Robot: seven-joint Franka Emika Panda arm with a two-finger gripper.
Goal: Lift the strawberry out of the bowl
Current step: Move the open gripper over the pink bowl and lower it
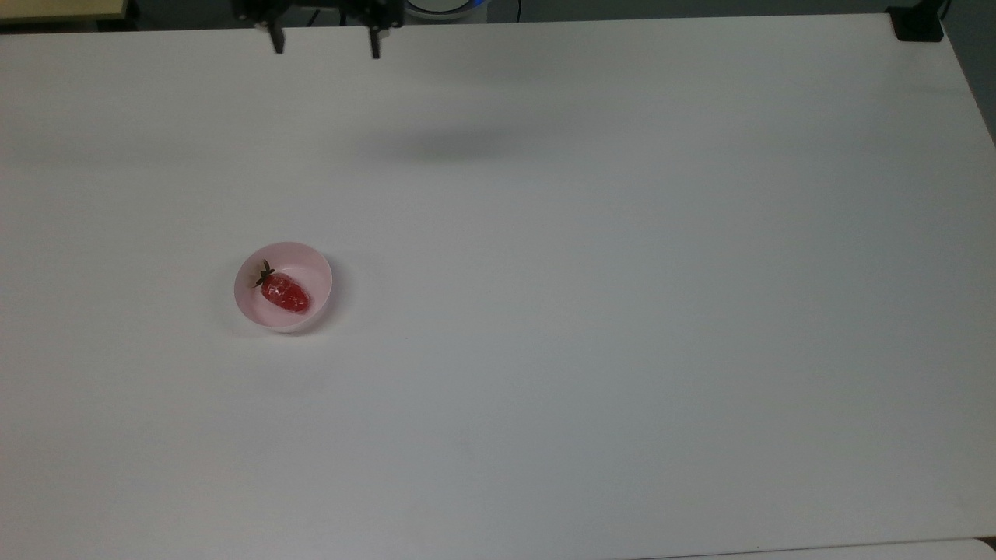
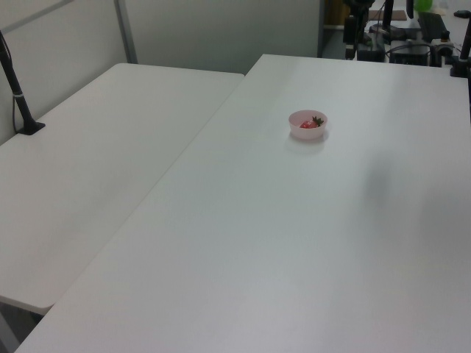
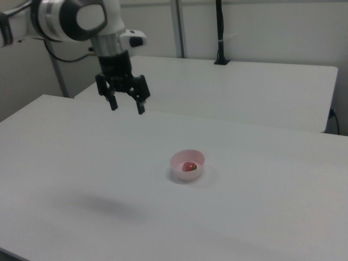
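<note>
A small pale pink bowl (image 1: 246, 302) (image 2: 297, 129) (image 3: 176, 160) stands on the white table (image 1: 622, 311), toward the top view's left. Inside it lies a glossy red strawberry (image 1: 286, 294) (image 2: 308, 124) (image 3: 189, 166) with its dark green cap pointing to the top view's upper left. My gripper (image 1: 325, 50) (image 3: 128, 109) hangs open and holds nothing. It is high above the table near the far edge in the top view. In the right view it is up and to the left of the bowl, well apart from it.
A second white table (image 2: 88, 169) adjoins this one, with a black pole (image 2: 18, 95) (image 3: 220, 32) standing on it. A black mount (image 1: 918, 23) sits at the top view's upper right corner. Equipment (image 2: 412, 37) clutters the space past the table's far end.
</note>
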